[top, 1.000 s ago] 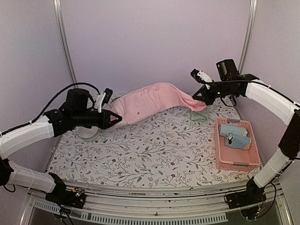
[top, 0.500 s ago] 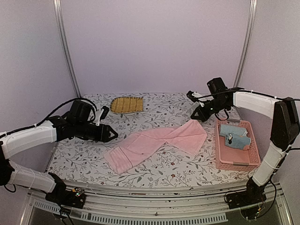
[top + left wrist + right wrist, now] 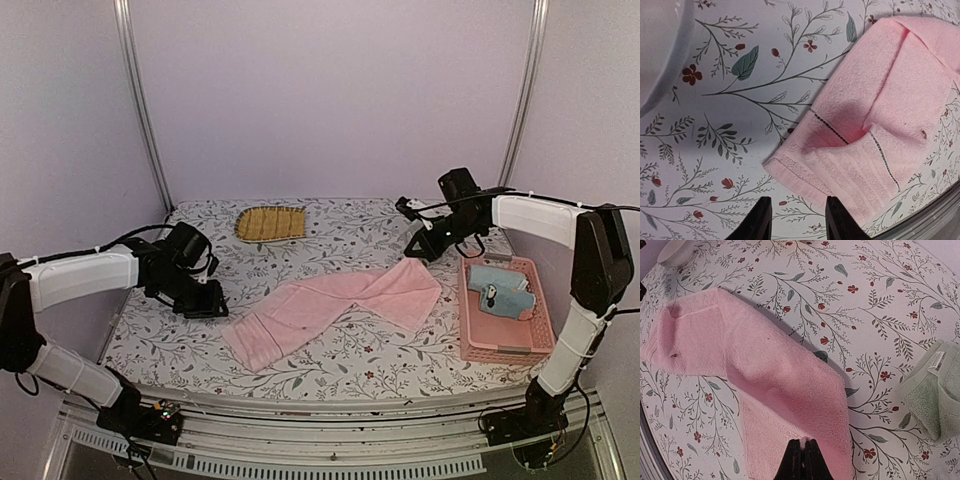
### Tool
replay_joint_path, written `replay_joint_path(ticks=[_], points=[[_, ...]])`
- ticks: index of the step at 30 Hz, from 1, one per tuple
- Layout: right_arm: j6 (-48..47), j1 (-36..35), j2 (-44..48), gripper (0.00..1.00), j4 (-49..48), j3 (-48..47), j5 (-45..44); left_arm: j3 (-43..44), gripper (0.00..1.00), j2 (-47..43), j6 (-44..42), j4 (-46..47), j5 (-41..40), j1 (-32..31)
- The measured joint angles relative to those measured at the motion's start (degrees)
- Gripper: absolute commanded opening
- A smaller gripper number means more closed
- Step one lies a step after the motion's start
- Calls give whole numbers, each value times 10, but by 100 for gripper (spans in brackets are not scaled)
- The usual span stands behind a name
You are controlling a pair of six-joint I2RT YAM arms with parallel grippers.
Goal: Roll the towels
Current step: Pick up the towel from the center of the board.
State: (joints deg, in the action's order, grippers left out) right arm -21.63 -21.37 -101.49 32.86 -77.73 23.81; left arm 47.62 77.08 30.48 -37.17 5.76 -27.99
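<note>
we're setting the pink towel [image 3: 330,305] down flat for rolling — left gripper [image 3: 797,221] spread empty, right gripper [image 3: 802,460] pinching its corner.

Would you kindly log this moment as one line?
pink towel spread, unrolled | left claw open, empty | right claw shut on towel corner

In the left wrist view we only catch one end of the pink towel [image 3: 890,100]; the rest runs off the right edge. The green towel [image 3: 935,395] gets chopped by the right wrist view's edge too. In the basket [image 3: 505,352], some black-and-white thing [image 3: 492,296] sits on the blue towel [image 3: 515,302], but it's too small for us to identify.
</note>
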Motion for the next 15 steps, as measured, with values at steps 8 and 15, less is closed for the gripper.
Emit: replay_joint_path(ticks=[8, 15], points=[[0, 0, -10, 2, 4, -10, 11, -9, 41, 62, 11, -12, -8, -9], [0, 0, -10, 2, 5, -10, 21, -9, 41, 119, 13, 3, -24, -10]])
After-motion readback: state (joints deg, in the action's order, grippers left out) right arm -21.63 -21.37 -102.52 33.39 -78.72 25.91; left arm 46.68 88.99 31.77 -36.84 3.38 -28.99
